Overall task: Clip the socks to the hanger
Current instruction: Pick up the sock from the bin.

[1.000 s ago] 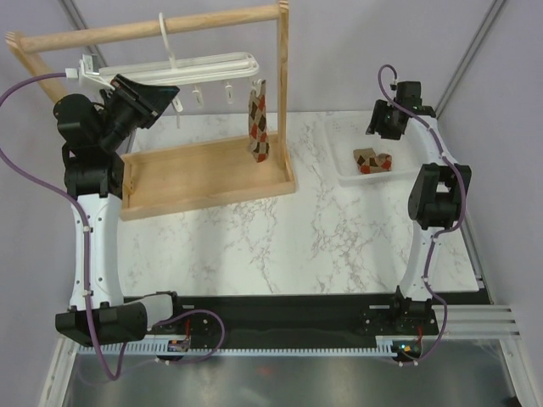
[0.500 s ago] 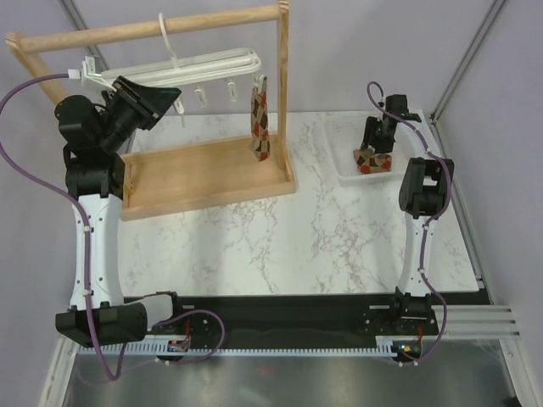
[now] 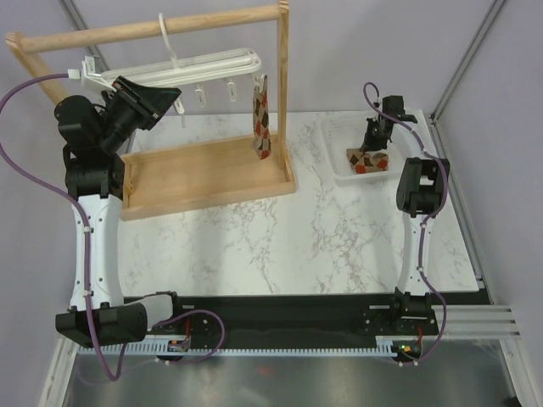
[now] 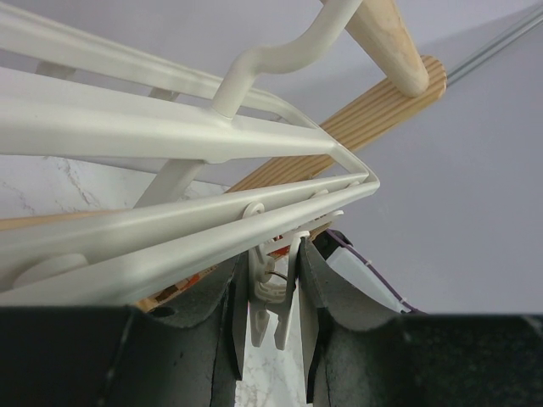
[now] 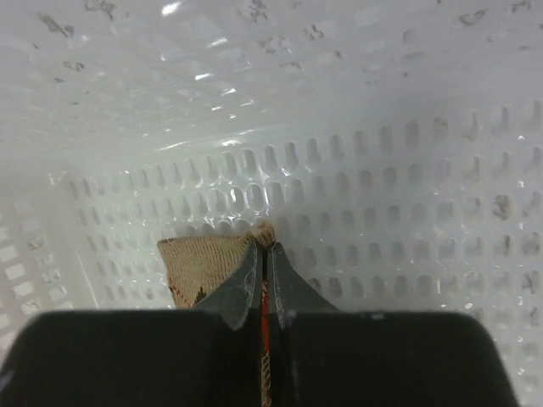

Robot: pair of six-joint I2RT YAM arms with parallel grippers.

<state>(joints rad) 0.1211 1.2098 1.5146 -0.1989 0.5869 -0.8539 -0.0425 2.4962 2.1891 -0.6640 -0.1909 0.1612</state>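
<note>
One argyle tan sock (image 3: pixel 261 119) hangs from a clip at the right end of the white hanger (image 3: pixel 187 66). The other sock (image 3: pixel 361 161) lies in the white perforated basket (image 3: pixel 338 172). My right gripper (image 3: pixel 376 146) is down in the basket and shut on a pinched fold of that sock (image 5: pixel 199 263); its fingers (image 5: pixel 265 250) meet on the fabric. My left gripper (image 3: pixel 174 95) sits under the hanger's frame (image 4: pixel 170 136), its fingers closed on the two legs of a white clip (image 4: pixel 273 284).
The hanger's hook hangs from the top bar of a wooden rack (image 3: pixel 204 170), whose tray base stands at the back left of the marble table. The basket's perforated wall (image 5: pixel 382 212) rises close in front of my right fingers. A grey wall lies behind.
My right arm has dropped from above the basket into it, and its jaws have shut on the sock, which has shifted slightly left. The left arm has not moved.
</note>
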